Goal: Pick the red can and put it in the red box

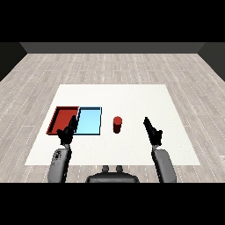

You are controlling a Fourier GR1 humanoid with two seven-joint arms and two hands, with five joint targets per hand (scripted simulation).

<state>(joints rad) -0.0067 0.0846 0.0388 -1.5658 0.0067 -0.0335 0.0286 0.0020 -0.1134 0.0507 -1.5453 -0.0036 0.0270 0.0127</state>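
Since nothing is held yet, you're looking at a pre-grasp setup: the small red cylindrical can [117,124] stands upright on the white rectangular table [132,96], untouched, just right of the shallow light blue rectangular tray [89,121] and well left of the black right hand [153,131]. That right hand hangs over the table with fingers straight and pointing forward, holding nothing, apart from the can; my read is it sits there because it's the nearer hand on the can's open side, so you'd expect it to make the pick. The black left hand [68,132] hangs low over the near edge of the trays, about where the shallow red rectangular tray [61,118] meets the blue one, fingers relaxed and apart, nothing in it; it partly covers the red tray's near right corner. Both trays lie side by side, touching, red at the far left. Neither shows anything inside, as far as the visible floor goes. Note the route: the can has to cross over the blue tray to reach the red one, so watch clearance and that parked left hand.
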